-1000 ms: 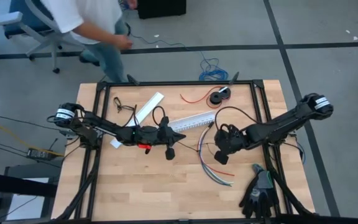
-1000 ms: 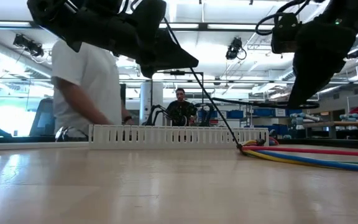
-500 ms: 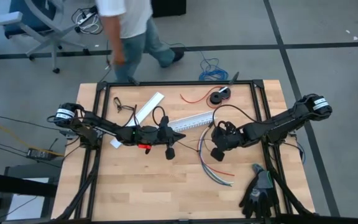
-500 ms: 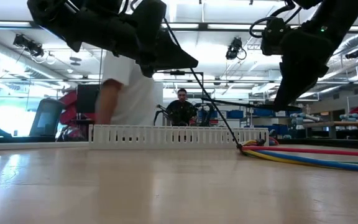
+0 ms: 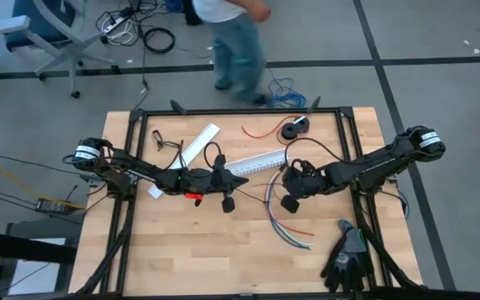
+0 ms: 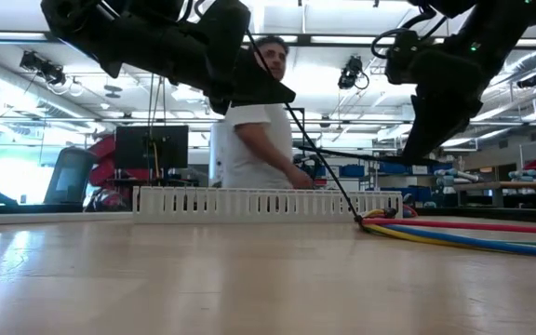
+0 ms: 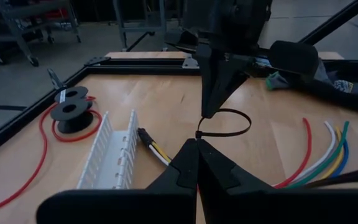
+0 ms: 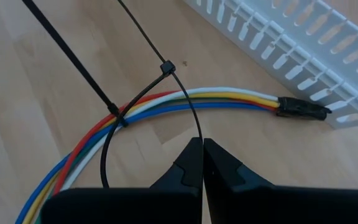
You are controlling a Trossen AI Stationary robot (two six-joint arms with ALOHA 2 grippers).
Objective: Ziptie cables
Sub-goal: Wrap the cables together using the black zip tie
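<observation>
One camera looks straight down on the tabletop [image 5: 223, 250]; another sits level at its surface; both wrist cameras close in on the cables [image 8: 166, 106].

**Table layout, mid-task**

Cables [image 5: 283, 223] lie on the table [image 5: 190, 250], right of centre. Slotted duct [image 5: 257, 162] lies behind them, mid-table. Spool [image 5: 293, 129] sits near the rear edge, behind the duct. Gloves [image 5: 346, 258] rest at the front right corner. Left gripper [image 5: 242, 180] is left of the cables; right gripper [image 5: 287, 203] is above them.
</observation>
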